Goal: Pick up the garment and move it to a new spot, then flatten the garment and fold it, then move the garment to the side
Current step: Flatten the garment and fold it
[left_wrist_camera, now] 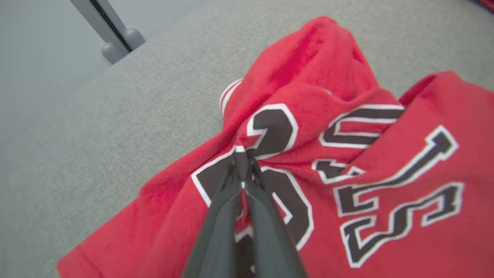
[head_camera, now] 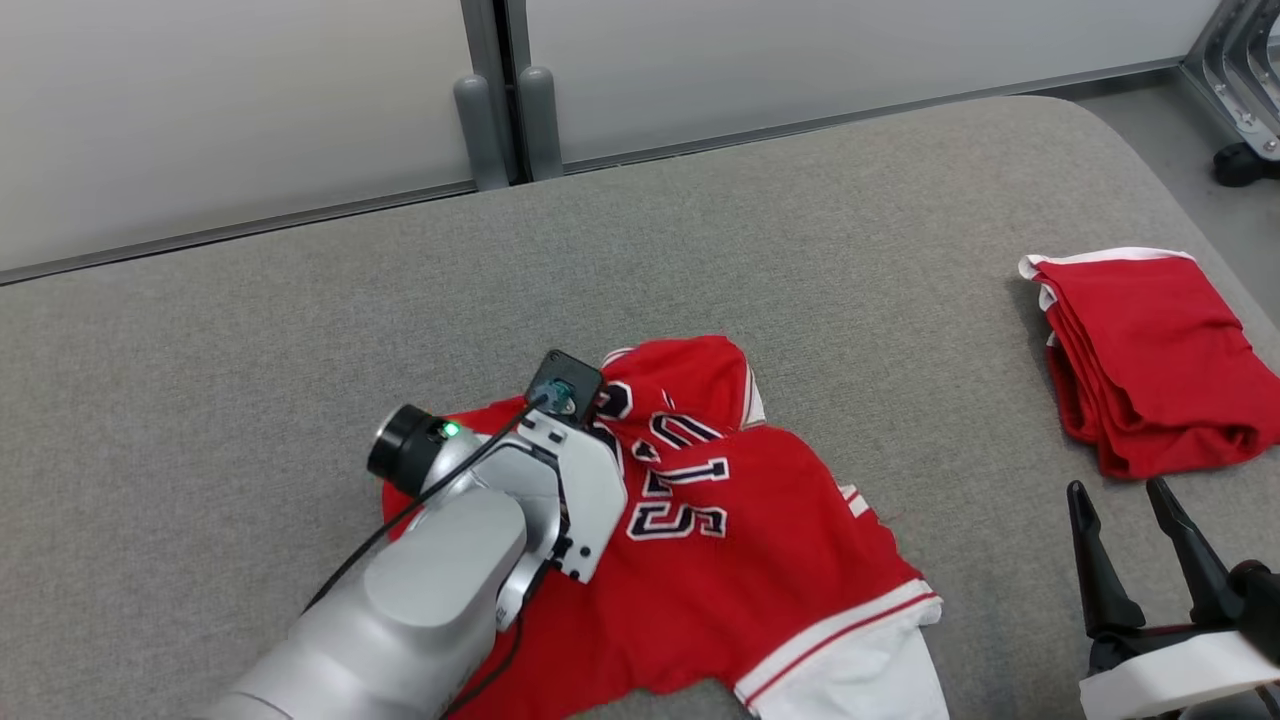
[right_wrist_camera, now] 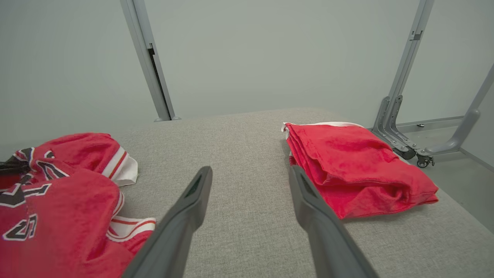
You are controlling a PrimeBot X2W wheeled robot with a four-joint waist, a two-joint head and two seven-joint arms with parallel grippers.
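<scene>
The garment [head_camera: 770, 560] is a crumpled red jersey with dark, white-edged lettering and white trim, lying at the front middle of the grey padded table [head_camera: 700, 240]. My left gripper [left_wrist_camera: 242, 154] is shut, its dark fingers pinching a raised fold of the jersey [left_wrist_camera: 308, 77] at the lettering. In the head view the pale left wrist [head_camera: 560, 480] covers that spot. My right gripper [head_camera: 1117, 486] stands open at the lower right, apart from the jersey. In the right wrist view its open gripper [right_wrist_camera: 251, 169] hovers over bare table, with the jersey [right_wrist_camera: 69, 193] to its left.
A second red garment [head_camera: 1150, 350], folded with a white edge, lies at the table's right side [right_wrist_camera: 347, 170]. Grey wall panels and a post [head_camera: 500, 100] stand behind the table. A metal frame on castors [right_wrist_camera: 405, 135] stands on the floor at the right.
</scene>
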